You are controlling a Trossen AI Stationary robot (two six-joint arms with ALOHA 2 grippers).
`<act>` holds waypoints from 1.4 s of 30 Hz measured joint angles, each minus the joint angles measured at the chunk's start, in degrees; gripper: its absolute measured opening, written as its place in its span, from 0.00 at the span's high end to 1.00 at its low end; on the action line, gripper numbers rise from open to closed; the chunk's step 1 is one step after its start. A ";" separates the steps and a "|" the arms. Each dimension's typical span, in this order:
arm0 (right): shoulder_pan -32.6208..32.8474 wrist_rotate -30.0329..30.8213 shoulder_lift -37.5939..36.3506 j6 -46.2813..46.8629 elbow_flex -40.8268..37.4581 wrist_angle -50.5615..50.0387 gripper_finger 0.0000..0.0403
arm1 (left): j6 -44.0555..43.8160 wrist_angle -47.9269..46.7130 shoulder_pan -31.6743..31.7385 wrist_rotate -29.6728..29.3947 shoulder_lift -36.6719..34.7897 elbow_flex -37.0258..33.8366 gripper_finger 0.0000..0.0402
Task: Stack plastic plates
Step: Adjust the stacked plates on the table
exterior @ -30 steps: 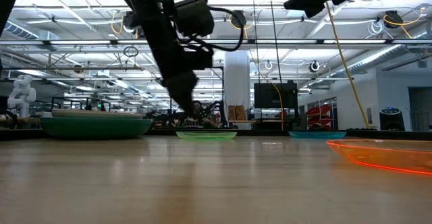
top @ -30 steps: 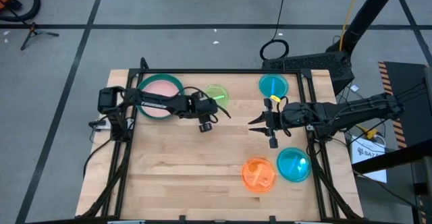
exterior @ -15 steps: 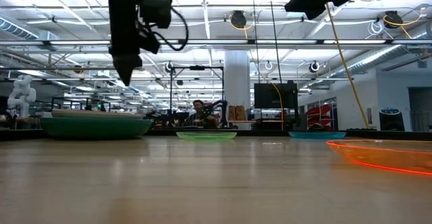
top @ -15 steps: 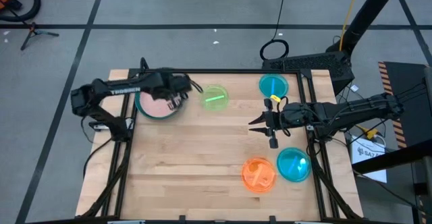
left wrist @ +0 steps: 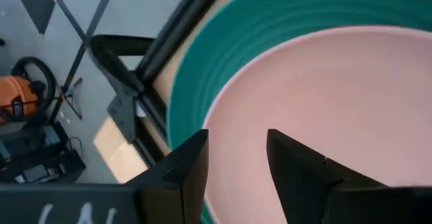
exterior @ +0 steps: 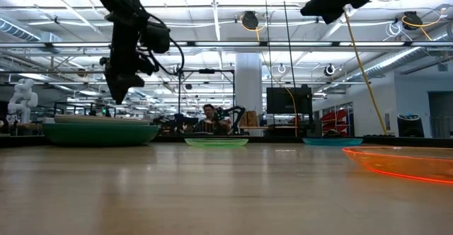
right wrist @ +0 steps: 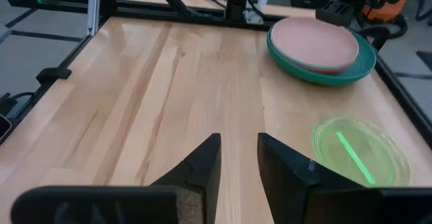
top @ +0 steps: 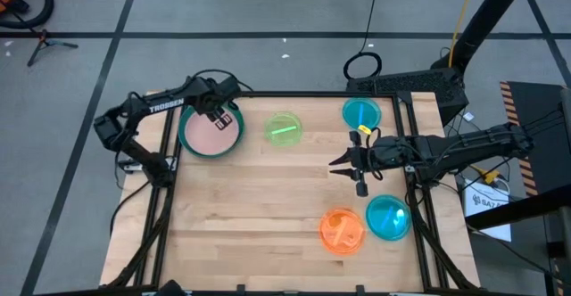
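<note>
Left end effector (top: 222, 118), released and empty, hovers over the pink plate (top: 211, 135): descending off-centre risks catching its rim and tipping the stack, with the lime plate (top: 284, 128) well off to its side

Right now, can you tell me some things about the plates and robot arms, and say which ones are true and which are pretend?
1. The pink plate sits on top of a teal plate. True.
2. The left gripper is holding the lime plate. False: it hangs open over the pink plate's edge, holding nothing, and the lime plate lies alone on the table.
3. There are two blue plates, one at the far side of the table and another near the front. True.
4. The orange plate is stacked on the pink plate. False: it lies flat on the table beside the front blue plate.
5. The right gripper is pressing on the orange plate. False: it waits open in the air, between the two blue plates.
</note>
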 joint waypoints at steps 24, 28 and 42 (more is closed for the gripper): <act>-0.05 7.99 6.72 2.67 0.02 0.95 0.78 | -5.73 14.33 -7.64 1.96 0.00 -14.19 0.61; -0.09 11.93 7.58 3.25 0.02 0.93 0.78 | -6.72 14.30 -9.39 1.92 0.00 -14.19 0.61; -4.36 17.99 7.86 0.51 0.02 6.95 0.78 | -4.23 13.10 -11.20 -0.64 0.08 -12.89 0.61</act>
